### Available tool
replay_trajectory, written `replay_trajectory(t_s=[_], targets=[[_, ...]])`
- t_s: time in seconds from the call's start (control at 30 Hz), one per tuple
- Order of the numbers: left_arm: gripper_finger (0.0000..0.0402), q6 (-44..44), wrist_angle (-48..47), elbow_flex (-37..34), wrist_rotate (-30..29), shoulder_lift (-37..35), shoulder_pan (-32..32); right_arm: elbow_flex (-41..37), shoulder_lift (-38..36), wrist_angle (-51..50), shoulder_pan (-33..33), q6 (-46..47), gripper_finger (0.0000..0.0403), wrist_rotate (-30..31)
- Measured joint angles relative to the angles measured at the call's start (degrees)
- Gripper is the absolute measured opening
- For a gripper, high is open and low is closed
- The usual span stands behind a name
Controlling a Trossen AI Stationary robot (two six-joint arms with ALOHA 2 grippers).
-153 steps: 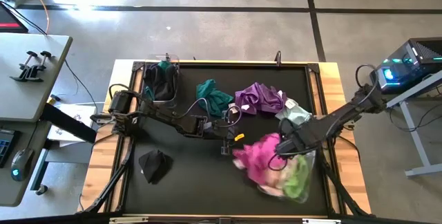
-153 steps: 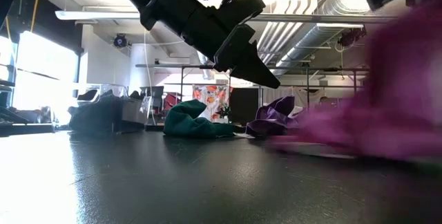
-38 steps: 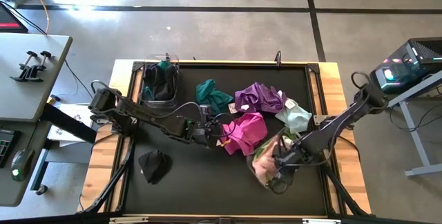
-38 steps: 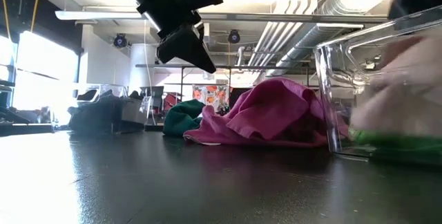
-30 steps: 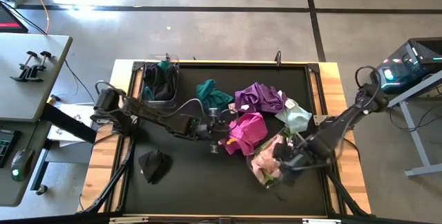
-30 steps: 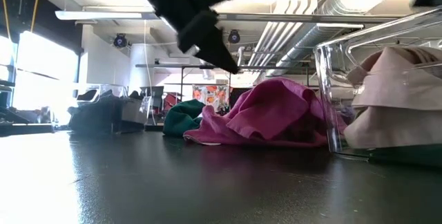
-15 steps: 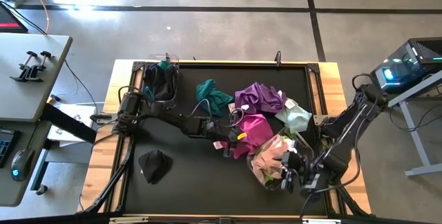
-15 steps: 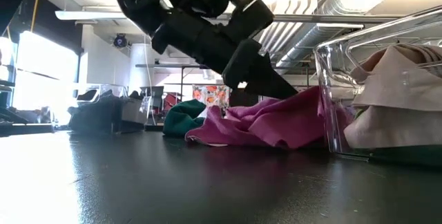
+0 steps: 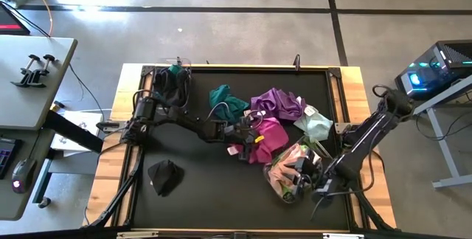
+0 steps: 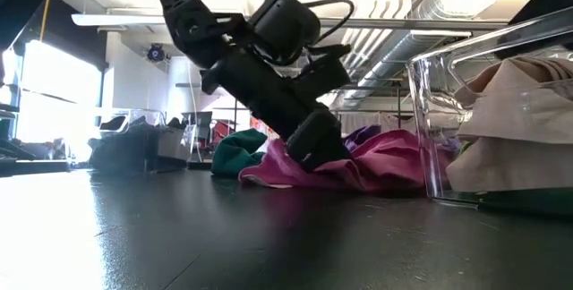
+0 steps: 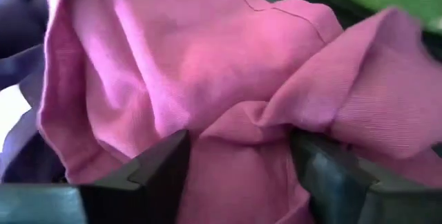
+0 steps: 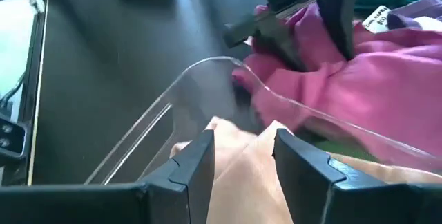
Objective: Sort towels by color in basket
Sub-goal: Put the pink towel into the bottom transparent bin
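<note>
Black matting (image 9: 199, 195) covers the wood-edged table (image 9: 110, 165); concrete floor (image 9: 243, 32) surrounds it.

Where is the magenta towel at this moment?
In the high view the magenta towel lies near the table's middle, just below the purple towel and beside the clear bin. The open left gripper is down on it.

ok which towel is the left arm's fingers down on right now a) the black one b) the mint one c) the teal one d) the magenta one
d, the left gripper sits down on the magenta towel in the high view, and its wrist view shows magenta cloth bunched between its open fingers.
</note>
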Motion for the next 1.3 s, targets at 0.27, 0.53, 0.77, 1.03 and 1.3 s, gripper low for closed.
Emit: replay_trajectory(t_s=[0.27, 0.53, 0.77, 1.03, 1.3], targets=[[0.0055, 3.5, -3.27, -0.02, -4.88, -0.19, -0.09, -6.11, 0.0, 23.95, -4.75, -20.96, 0.0144, -1.94], [0.0007, 12.82, -6.8, -0.3, -17.81, -7.56, -6.76, -1.23, 0.0, 26.31, -10.65, -37.81, 0.0192, -3.84], [0.0003, 23.27, -6.65, -0.21, -33.04, -14.39, -14.05, 0.66, -0.04, 25.4, -16.78, -50.75, 0.026, -5.95], [0.0001, 29.46, -2.8, -0.19, -35.69, -17.27, -18.07, 0.53, 1.63, 25.07, -22.92, -52.07, 0.0261, -11.89], [0.0001, 35.82, 5.15, -0.17, -35.39, -17.25, -19.51, 0.53, 10.14, 32.81, -27.47, -53.6, 0.0236, -11.78]])
